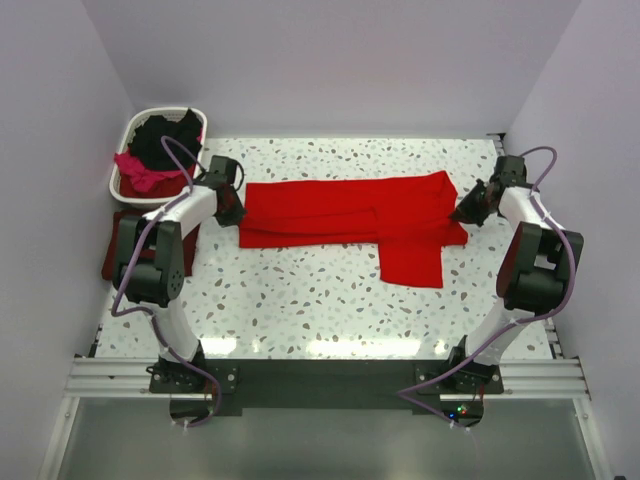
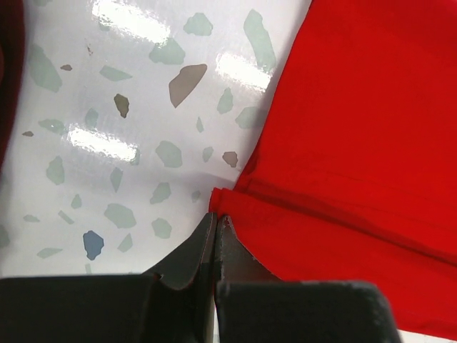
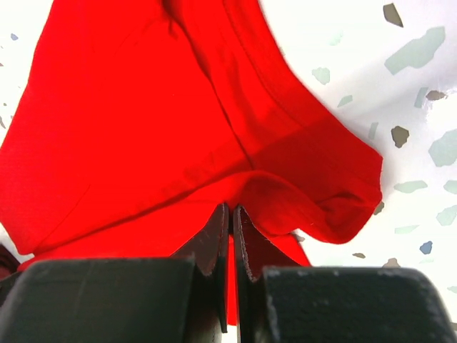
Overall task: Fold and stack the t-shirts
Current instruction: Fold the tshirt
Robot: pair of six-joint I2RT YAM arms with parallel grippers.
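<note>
The table [image 1: 300, 300] fills the middle of the top view. Across its middle lies the red shirt [image 1: 340, 210], folded into a long band whose axis runs left to right, with one flap reaching toward the bottom of the frame right of centre. At upper left the basket [image 1: 118, 178] holds a black shirt [image 1: 165, 135] and a pink shirt [image 1: 140, 175]. A maroon shirt [image 1: 108, 250] lies below it at the table's left edge.

The left gripper [image 1: 232, 212] sits at the band's left end and the right gripper [image 1: 468, 212] at its right end, so each arm has its own end and the cloth stretches between them. In the left wrist view the left fingers [image 2: 189, 257] are closed, their tips nipping the shirt's corner. The right fingers [image 3: 207, 246] are likewise closed, pinching a raised ridge of red cloth.
</note>
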